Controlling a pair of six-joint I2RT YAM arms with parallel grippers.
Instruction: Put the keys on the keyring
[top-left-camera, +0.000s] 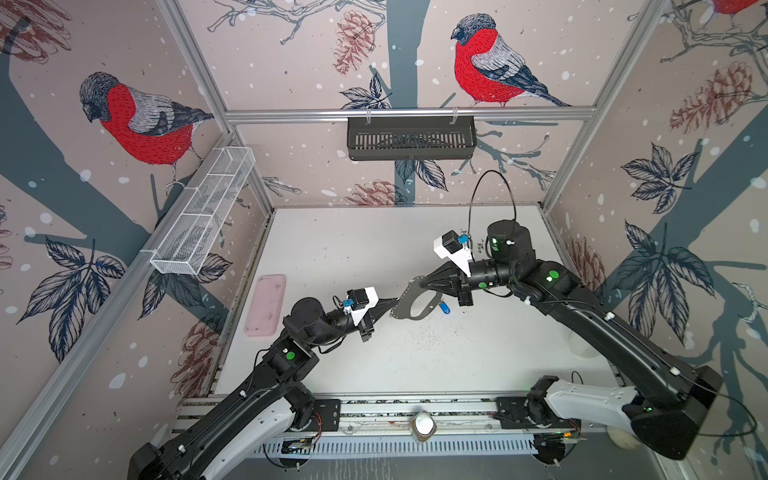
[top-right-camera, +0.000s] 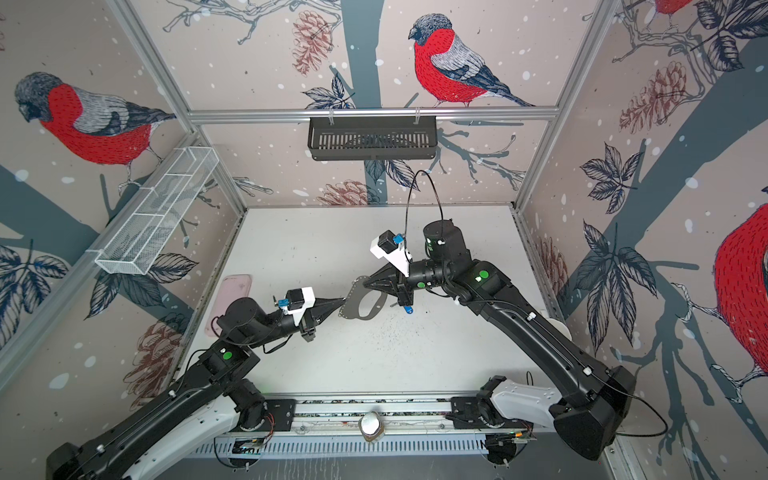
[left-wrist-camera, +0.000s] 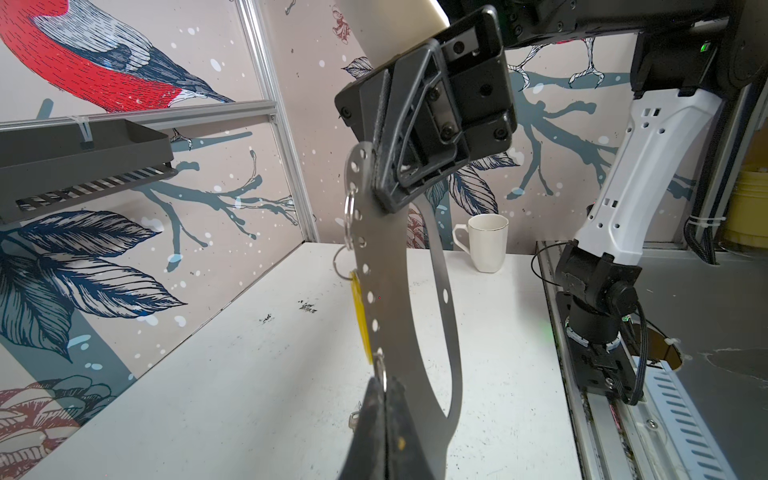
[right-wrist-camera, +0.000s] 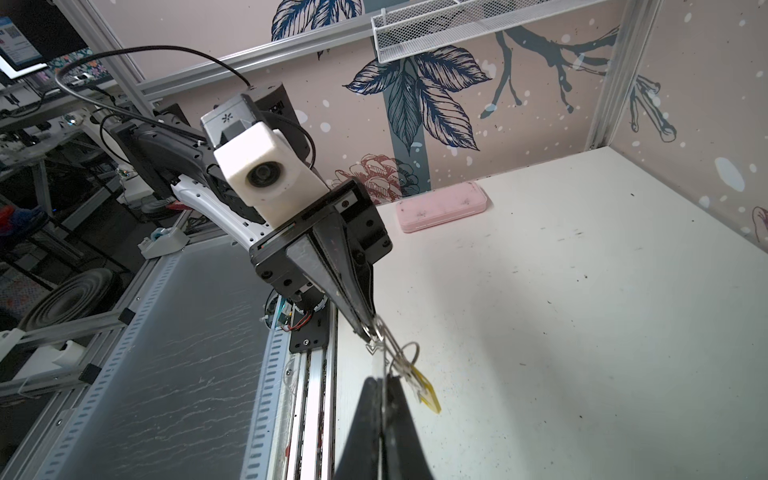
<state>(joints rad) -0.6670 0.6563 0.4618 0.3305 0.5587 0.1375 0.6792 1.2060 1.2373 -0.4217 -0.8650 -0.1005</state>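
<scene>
The keyring (top-left-camera: 402, 311) is held off the worktop (top-left-camera: 374, 365), clamped at 9 o'clock by the closed left gripper (top-left-camera: 394, 302) and at 12 o'clock by the closed right gripper (top-left-camera: 417, 285). A yellow-tagged key (left-wrist-camera: 360, 316) is hung on it; the blue-tagged key (top-left-camera: 444, 308) is seen on the worktop at its 3 o'clock.

keyring (top-left-camera: 402, 309) between left claw (top-left-camera: 392, 302) and right claw (top-left-camera: 417, 284), key (top-left-camera: 444, 308) just right, tray (top-left-camera: 266, 305) far left

— Any writing, brand or number to read anywhere?
— None legible. Just a small star-like mark on the grey camera block (right-wrist-camera: 232, 120), and blurred content on a monitor (right-wrist-camera: 18, 39), too small to make out.
</scene>
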